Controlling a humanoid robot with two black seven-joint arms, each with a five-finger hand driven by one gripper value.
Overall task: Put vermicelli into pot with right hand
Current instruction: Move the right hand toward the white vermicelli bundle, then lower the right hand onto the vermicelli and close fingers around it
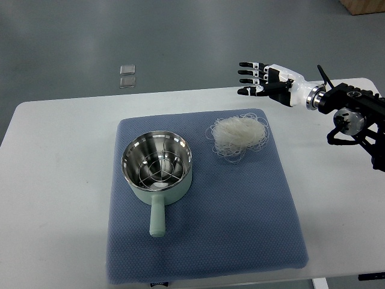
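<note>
A loose nest of white vermicelli (239,135) lies on the blue mat (240,205), toward its upper right. A pale green pot (157,171) with a shiny steel inside and a short handle pointing toward me stands on the mat to the left of the vermicelli. My right hand (255,78) comes in from the right edge, above and behind the vermicelli, fingers stretched out to the left, open and empty. It is apart from the vermicelli. My left arm is out of view.
The mat lies on a white table (54,180). Two small clear objects lie on the grey floor beyond the table's far edge. A brown box corner (364,6) shows at the top right.
</note>
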